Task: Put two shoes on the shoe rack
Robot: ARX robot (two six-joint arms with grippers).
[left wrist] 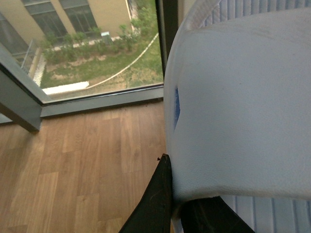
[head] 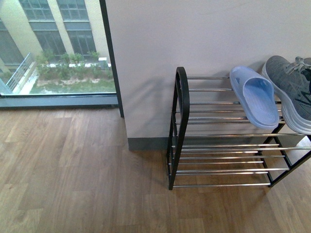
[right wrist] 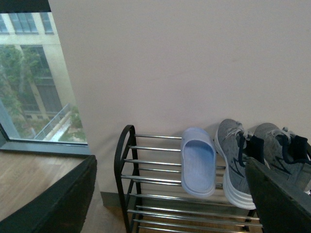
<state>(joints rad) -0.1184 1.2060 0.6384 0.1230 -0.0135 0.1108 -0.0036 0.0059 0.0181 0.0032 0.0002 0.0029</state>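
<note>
Front view: one grey sneaker (head: 291, 92) is sitting on the shoe rack (head: 223, 145) top tier beside a blue slipper (head: 255, 97); no claw is showing.

Left wrist view: the left claw (left wrist: 180, 204) is clamping a pale slipper-like sole (left wrist: 238, 111), seemingly light and flexible.

Right wrist view: both sneakers (right wrist: 262, 162) are resting on the rack; the right claw (right wrist: 170, 194) is standing apart, empty, with open bars free leftward.

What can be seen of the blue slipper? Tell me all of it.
The slipper is a single pale blue slide, seemingly moulded from one piece of soft foam or rubber, with a wide band over the toe and a finely textured footbed. It lies sole down on the top bars of the rack, toe toward the wall, heel jutting past the front bar. A grey sneaker sits close beside it; contact cannot be told.
</note>
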